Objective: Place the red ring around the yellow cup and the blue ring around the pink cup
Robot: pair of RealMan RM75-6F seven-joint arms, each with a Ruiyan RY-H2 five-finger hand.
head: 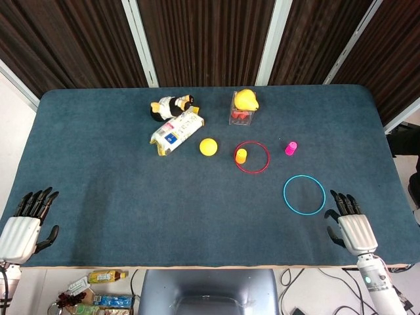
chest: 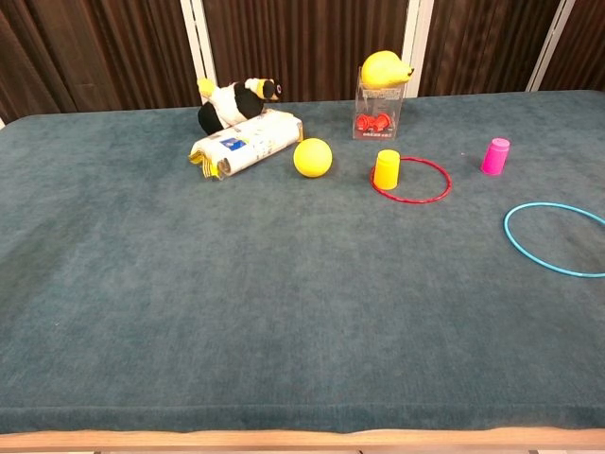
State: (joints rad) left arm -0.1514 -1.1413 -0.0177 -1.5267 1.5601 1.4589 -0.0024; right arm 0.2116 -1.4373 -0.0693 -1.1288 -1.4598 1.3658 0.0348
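The blue ring (head: 304,195) lies flat just left of the right hand (head: 354,228), whose fingers are spread, empty.

blue ring (chest: 560,238): right edge cropped, chest view | box contents (head: 241,115): unreadable
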